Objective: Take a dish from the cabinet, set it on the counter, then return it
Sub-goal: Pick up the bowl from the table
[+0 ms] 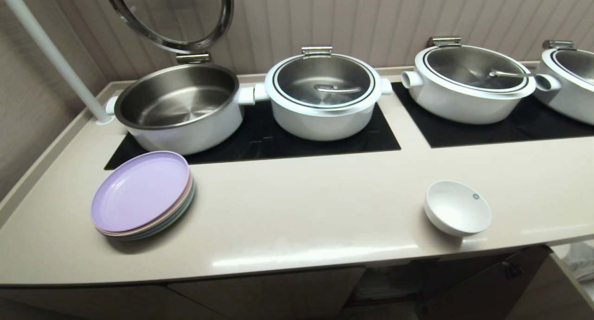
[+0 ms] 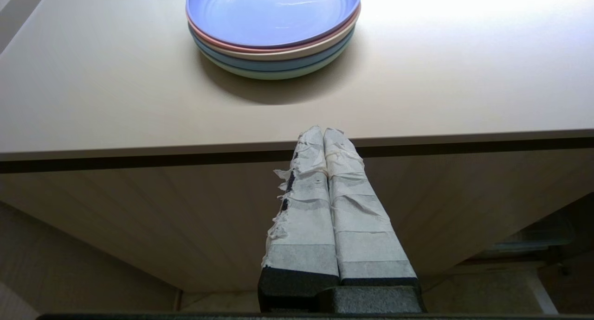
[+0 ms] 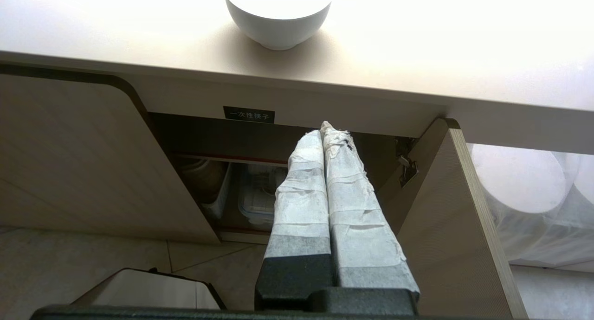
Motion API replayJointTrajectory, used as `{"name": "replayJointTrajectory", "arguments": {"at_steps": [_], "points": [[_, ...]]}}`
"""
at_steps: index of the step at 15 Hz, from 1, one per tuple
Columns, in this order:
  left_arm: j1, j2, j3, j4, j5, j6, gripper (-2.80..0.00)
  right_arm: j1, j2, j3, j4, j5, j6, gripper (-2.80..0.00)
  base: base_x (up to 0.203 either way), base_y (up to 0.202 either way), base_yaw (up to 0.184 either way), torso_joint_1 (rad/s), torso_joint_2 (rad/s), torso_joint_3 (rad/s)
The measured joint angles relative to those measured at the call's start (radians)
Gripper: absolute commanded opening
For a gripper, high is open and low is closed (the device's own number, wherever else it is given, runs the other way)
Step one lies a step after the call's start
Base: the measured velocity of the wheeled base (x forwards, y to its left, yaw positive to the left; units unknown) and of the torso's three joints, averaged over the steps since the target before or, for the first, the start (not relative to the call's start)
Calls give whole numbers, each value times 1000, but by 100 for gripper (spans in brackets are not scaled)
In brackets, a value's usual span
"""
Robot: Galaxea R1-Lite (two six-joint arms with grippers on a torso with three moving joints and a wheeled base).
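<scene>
A: Bowl [image 1: 457, 208] sits on the counter [image 1: 297, 218], near the front edge, right way up. It is off to the right, well apart from the plates [image 1: 143, 195] on the left.

B: Do you see the arms from the head?

A: No. Only the wrist views show them. The right gripper [image 3: 327, 129] is down below the counter edge, in front of the open cabinet [image 3: 278, 171]. Its two taped fingers [image 3: 301, 195] are pressed tight together, with nothing between them.

B: And the other one?

A: The left gripper [image 2: 323, 132] is below the counter edge too, in front of a closed door [image 2: 185, 218], in line with the plates [image 2: 274, 28]. Its fingers are squeezed together too, and they hold nothing.

B: What does the right wrist show that the head does not?

A: A black label [image 3: 248, 114] with white signs over the opening, a door [image 3: 445, 208] swung out, and a clear box [image 3: 257, 195] on the shelf inside. From the head the cabinet is just a dark gap under the counter.

B: And the head?

A: Four pots on black glass [image 1: 278, 134]. The left pot [image 1: 178, 106] has its lid [image 1: 171, 14] up.

B: Anything hard to see?

A: The bowl [image 3: 278, 18] is cut off in the right wrist view; only its lower part shows. The last pot [image 1: 568, 79] is cut off too. Deep inside, the cabinet is too dark to make out.
</scene>
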Motion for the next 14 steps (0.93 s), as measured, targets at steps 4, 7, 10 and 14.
{"name": "replayJointTrajectory", "arguments": {"at_steps": [4, 7, 10, 14], "points": [[0, 0, 0, 0, 0, 0, -280, 0, 0, 0, -1, 0, 0, -280, 0, 0, 0, 0, 0, 0], [0, 0, 0, 0, 0, 0, -280, 0, 1, 0, -1, -1, 0, -280, 0, 0, 0, 0, 0, 0], [0, 0, 0, 0, 0, 0, -280, 0, 1, 0, -2, -1, 0, -280, 0, 0, 0, 0, 0, 0], [0, 0, 0, 0, 0, 0, -280, 0, 1, 0, -1, -1, 0, -280, 0, 0, 0, 0, 0, 0]]}}
